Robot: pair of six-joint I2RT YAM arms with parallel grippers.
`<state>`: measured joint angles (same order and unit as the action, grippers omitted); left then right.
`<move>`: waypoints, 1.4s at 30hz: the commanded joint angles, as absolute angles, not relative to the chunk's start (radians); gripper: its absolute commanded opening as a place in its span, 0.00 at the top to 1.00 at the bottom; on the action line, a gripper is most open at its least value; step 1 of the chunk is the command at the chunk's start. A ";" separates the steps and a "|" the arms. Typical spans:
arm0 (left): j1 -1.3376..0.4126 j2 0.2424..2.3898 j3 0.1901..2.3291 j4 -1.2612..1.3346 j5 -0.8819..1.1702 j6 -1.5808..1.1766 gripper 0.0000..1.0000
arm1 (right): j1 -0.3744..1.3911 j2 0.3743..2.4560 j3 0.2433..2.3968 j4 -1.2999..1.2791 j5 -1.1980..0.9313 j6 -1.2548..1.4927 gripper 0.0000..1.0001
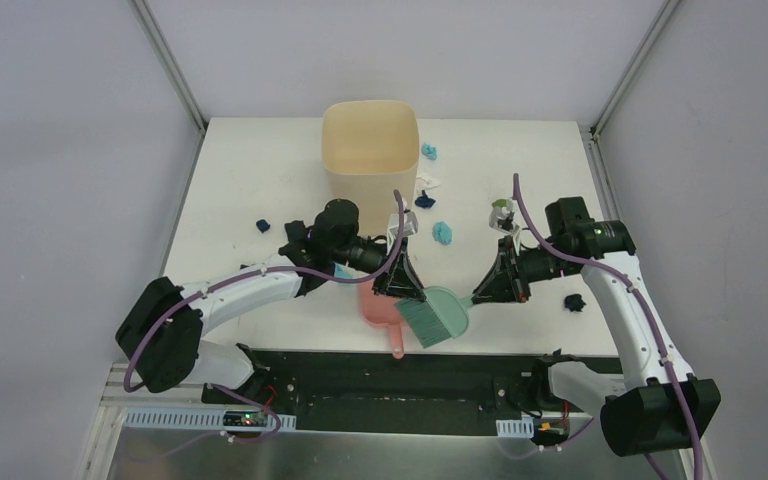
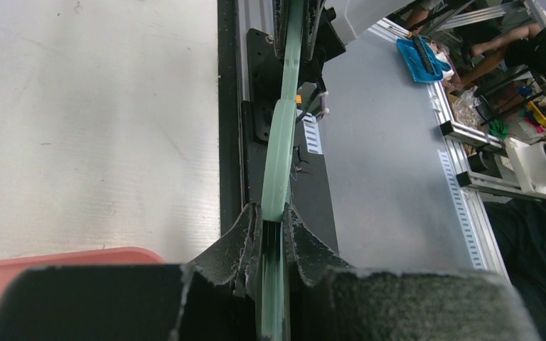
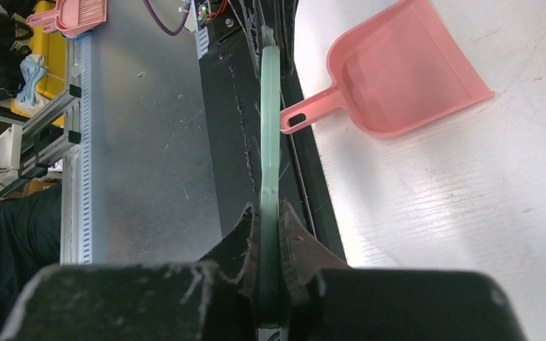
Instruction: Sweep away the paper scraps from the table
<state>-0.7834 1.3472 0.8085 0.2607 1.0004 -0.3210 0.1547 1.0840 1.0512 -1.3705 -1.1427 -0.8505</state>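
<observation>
Both grippers are shut on the green hand brush, which is held up above the white table, just inside the near edge. My left gripper clamps its left side and my right gripper its right side. The left wrist view shows the brush edge-on in the left gripper. The right wrist view shows the brush the same way in the right gripper. The pink dustpan lies flat beside the brush. Paper scraps lie scattered: teal, teal, dark blue, black.
A tall beige bin stands at the back middle of the table. More scraps lie by it: dark blue and a white and green one. The dustpan also shows in the right wrist view. The black base rail runs along the near edge.
</observation>
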 commanded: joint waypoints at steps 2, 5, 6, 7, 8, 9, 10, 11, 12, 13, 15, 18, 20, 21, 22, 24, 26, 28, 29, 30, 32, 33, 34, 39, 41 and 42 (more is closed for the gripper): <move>-0.760 1.347 0.821 0.296 0.959 -0.327 0.89 | 0.161 1.086 1.056 -1.334 -1.179 -0.845 1.00; -0.773 1.280 0.847 0.091 0.651 -0.301 0.55 | 0.160 1.076 1.039 -1.240 -1.110 -0.738 1.00; -0.797 1.241 0.878 -0.045 0.444 -0.303 0.52 | 0.162 1.071 1.030 -1.189 -1.054 -0.691 1.00; -0.824 1.206 0.902 -0.162 0.301 -0.324 0.52 | 0.160 1.066 1.021 -1.134 -1.005 -0.632 1.00; -0.857 1.167 0.913 -0.269 0.188 -0.385 0.52 | 0.160 1.060 1.013 -1.090 -0.961 -0.583 1.00; -0.890 1.133 0.910 -0.351 0.087 -0.459 0.51 | 0.158 1.055 1.003 -1.042 -0.914 -0.544 1.00; -0.933 1.102 0.896 -0.420 -0.009 -0.551 0.49 | 0.153 1.050 0.994 -1.001 -0.879 -0.509 1.00; -0.993 1.062 0.875 -0.500 -0.093 -0.633 0.47 | 0.148 1.041 0.979 -0.960 -0.837 -0.482 1.00; -1.042 1.040 0.856 -0.552 -0.173 -0.713 0.44 | 0.141 1.029 0.961 -0.898 -0.774 -0.431 1.00; -1.100 1.027 0.836 -0.591 -0.250 -0.783 0.42 | 0.125 1.016 0.941 -0.853 -0.729 -0.399 1.00; -1.230 1.028 0.802 -0.624 -0.402 -0.898 0.42 | 0.087 0.991 0.917 -0.780 -0.674 -0.352 1.00; -1.380 1.135 0.819 -0.674 -0.538 -1.059 0.41 | 0.066 0.959 0.913 -0.749 -0.617 -0.310 1.00; -1.436 1.260 0.880 -0.712 -0.586 -1.115 0.39 | 0.055 0.939 0.905 -0.733 -0.588 -0.293 1.00; -1.457 1.323 0.922 -0.743 -0.604 -1.138 0.39 | 0.048 0.930 0.897 -0.726 -0.581 -0.291 1.00; -1.470 1.389 0.959 -0.775 -0.619 -1.168 0.38 | 0.043 0.922 0.889 -0.721 -0.580 -0.290 1.00; -1.492 1.493 1.042 -0.844 -0.652 -1.225 0.37 | 0.036 0.911 0.875 -0.718 -0.595 -0.291 1.00; -1.503 1.556 1.075 -0.893 -0.673 -1.301 0.36 | 0.030 0.897 0.868 -0.722 -0.615 -0.295 1.00; -1.503 1.579 1.067 -0.868 -0.681 -1.320 0.36 | 0.023 0.886 0.864 -0.722 -0.620 -0.299 1.00; -1.503 1.580 1.054 -0.825 -0.686 -1.321 0.36 | 0.022 0.881 0.863 -0.721 -0.623 -0.299 1.00; -1.503 1.579 1.040 -0.795 -0.692 -1.320 0.36 | 0.021 0.878 0.862 -0.720 -0.628 -0.300 1.00; -1.500 1.590 1.028 -0.755 -0.699 -1.312 0.37 | 0.020 0.882 0.859 -0.717 -0.641 -0.302 1.00; -1.498 1.599 1.031 -0.751 -0.699 -1.308 0.38 | 0.020 0.885 0.859 -0.716 -0.642 -0.302 1.00; -1.496 1.608 1.037 -0.752 -0.697 -1.305 0.38 | 0.020 0.890 0.861 -0.717 -0.641 -0.302 1.00; -1.484 1.631 1.035 -0.709 -0.652 -1.272 0.43 | 0.017 0.891 0.863 -0.717 -0.639 -0.298 1.00; -1.481 1.634 1.030 -0.703 -0.641 -1.271 0.45 | 0.015 0.886 0.862 -0.716 -0.637 -0.296 1.00; -1.481 1.633 1.027 -0.697 -0.641 -1.269 0.47 | 0.014 0.885 0.862 -0.718 -0.636 -0.296 1.00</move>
